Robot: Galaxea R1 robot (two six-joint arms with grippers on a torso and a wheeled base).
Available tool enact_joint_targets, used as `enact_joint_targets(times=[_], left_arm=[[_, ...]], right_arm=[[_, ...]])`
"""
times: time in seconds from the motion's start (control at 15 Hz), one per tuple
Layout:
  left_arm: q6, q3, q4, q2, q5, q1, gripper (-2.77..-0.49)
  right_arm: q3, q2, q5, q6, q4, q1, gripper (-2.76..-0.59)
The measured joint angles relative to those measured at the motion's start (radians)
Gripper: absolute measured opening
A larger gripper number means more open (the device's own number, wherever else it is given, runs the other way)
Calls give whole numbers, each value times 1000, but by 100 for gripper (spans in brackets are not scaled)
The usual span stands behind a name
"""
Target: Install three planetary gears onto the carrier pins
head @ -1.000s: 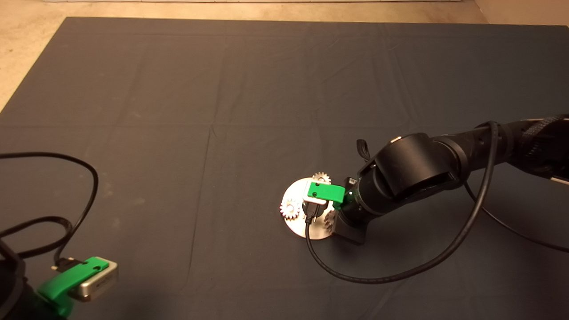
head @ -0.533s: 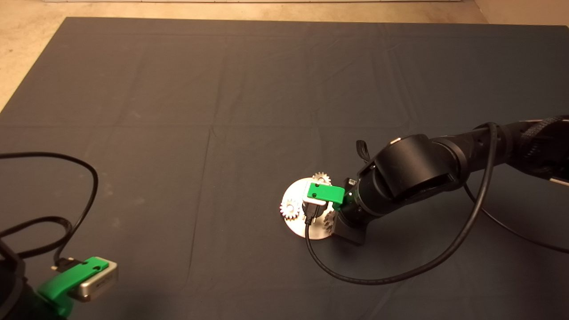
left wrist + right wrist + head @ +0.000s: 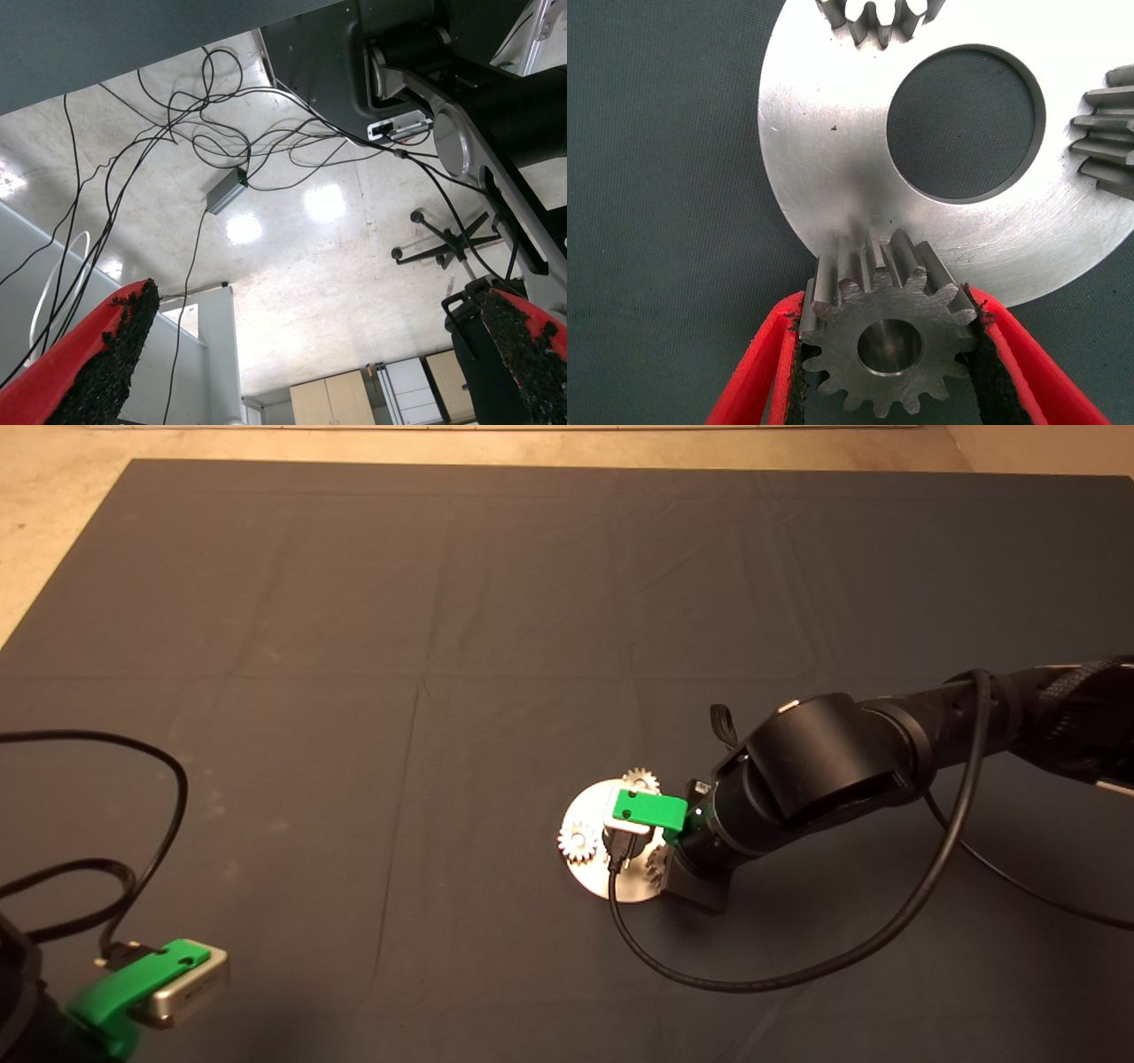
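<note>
Right wrist view, end effector gripping gear, disc rim

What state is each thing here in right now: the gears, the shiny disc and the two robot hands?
Third gear: clamped between the right fingers at the disc's edge.
Two other gears: lying on the disc.
Disc: flat on the mat.
Right gripper: shut on the third gear.
Left gripper: open, parked at the mat's lower left.

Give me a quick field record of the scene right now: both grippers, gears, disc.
right gripper: over the disc's edge, shut on third gear
third gear: bore looks empty; seating depth unclear
other gears: two on the disc, one at its left edge, one at its far edge
disc: flat on the mat
left gripper: parked lower left, open, empty
</note>
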Motion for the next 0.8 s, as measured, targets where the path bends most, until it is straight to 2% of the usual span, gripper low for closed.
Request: enact_joint_targets(times=[0.8], left_arm=[[0,0,-1,1,0,0,-64]], right_arm=[[0,1,0,0,-15,0,-231]])
